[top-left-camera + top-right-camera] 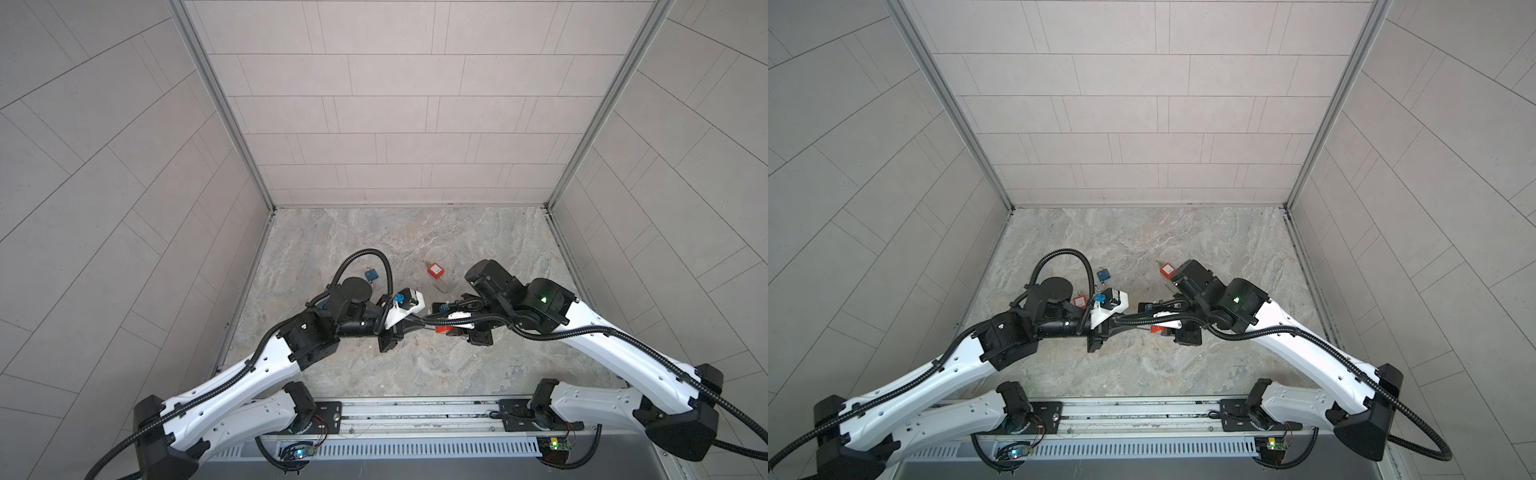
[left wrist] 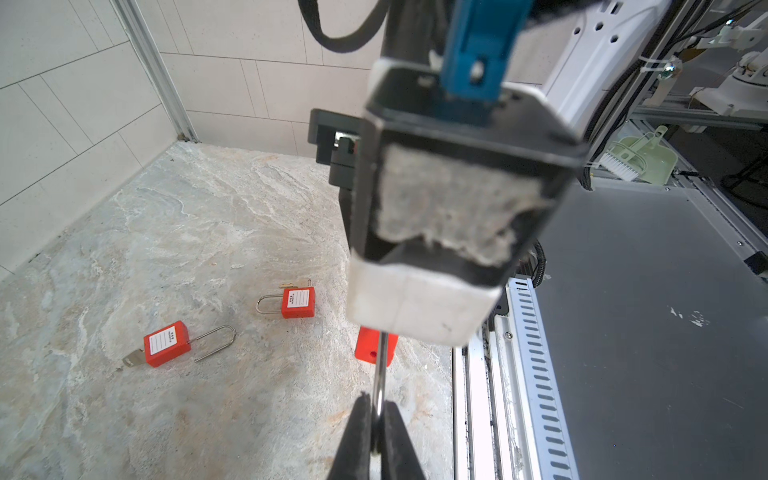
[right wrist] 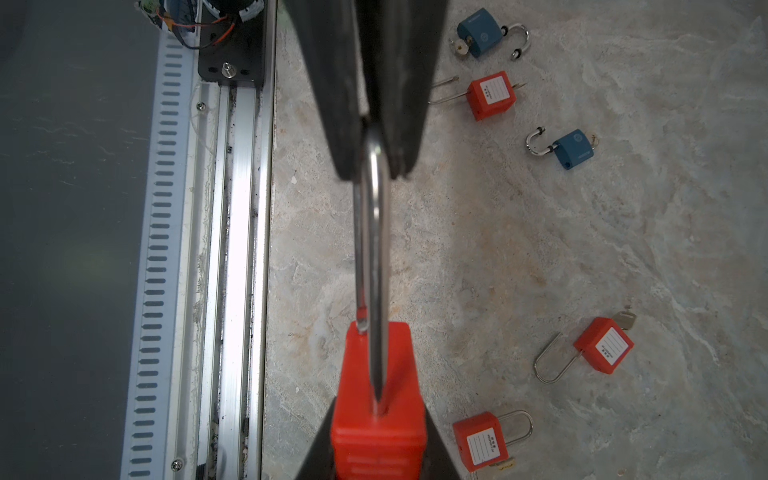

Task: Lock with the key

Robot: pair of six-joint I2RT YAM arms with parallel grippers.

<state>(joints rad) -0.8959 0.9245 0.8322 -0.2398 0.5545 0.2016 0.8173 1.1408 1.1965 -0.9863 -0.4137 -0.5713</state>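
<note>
Red padlock sits between the arms: right gripper clamped on its body, left gripper pinched tight on the shackle bow. Right wrist view takes in two blue padlocks on the table; left wrist view catches only red spares.

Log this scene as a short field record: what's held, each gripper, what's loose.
held: padlock, red
right gripper: shut on padlock body
left gripper: shut on shackle
loose on table: three red padlocks, two blue padlocks
key in held padlock: not visible
</note>
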